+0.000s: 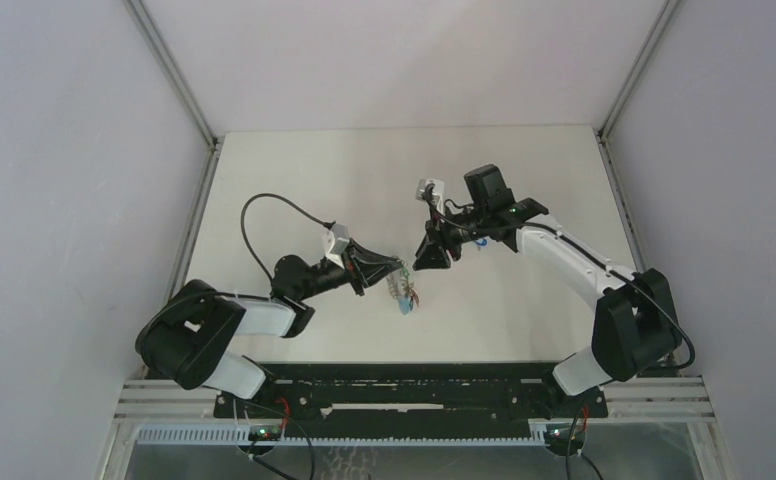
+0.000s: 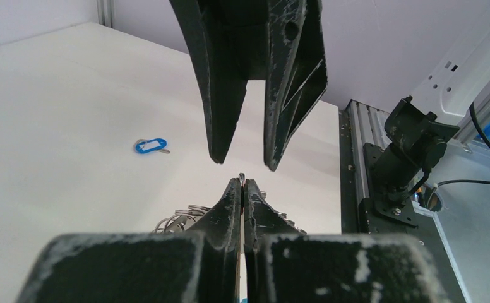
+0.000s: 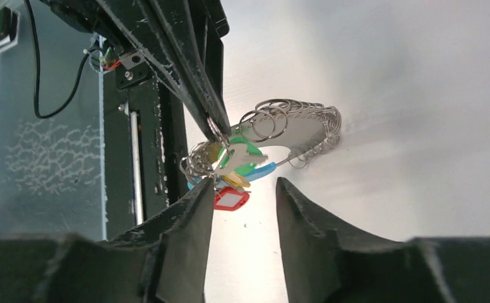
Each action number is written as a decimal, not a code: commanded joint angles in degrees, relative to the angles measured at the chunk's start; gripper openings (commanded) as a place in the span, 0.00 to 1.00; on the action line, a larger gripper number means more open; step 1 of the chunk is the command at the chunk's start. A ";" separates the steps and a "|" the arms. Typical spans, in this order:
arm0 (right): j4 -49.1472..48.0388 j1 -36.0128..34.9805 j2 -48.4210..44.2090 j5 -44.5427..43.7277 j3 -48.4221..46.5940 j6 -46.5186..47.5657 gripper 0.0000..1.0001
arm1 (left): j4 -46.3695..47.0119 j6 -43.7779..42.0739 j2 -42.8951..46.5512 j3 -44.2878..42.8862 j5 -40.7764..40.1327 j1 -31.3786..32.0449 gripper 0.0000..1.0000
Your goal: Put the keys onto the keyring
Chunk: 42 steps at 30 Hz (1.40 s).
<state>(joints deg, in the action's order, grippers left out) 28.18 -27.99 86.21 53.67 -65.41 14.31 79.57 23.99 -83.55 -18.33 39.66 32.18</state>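
Blue-tagged key (image 2: 151, 146): one, lying alone; keyring (image 3: 326, 126): one.

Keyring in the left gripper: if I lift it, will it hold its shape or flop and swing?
The keyring hoop is thin metal, so it probably keeps its shape. Its links and keys dangle loosely, so they'll likely swing and tangle. The left gripper pinches a thin wire; it may pivot.

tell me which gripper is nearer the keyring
Left. The left gripper has its jaws shut on the keyring, so it is touching it. The right gripper sits close beside the keyring, jaws open, gripping nothing.
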 commanded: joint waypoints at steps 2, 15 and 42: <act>-2.35 0.31 -2.64 6.24 0.14 7.71 0.45 | 4.89 0.72 1.97 0.15 0.33 -0.19 0.00; -6.34 -0.35 1.49 11.55 -0.36 9.36 0.37 | 4.89 0.88 2.07 -0.13 1.01 -0.18 0.00; 2.20 -0.65 5.18 3.75 -4.99 4.02 0.00 | 4.89 0.92 3.40 0.22 0.95 -0.18 0.00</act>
<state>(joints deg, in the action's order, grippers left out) 27.59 -29.08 90.78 61.91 -67.22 20.38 79.55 23.99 -83.07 -18.33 40.60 32.08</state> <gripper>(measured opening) 0.009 0.008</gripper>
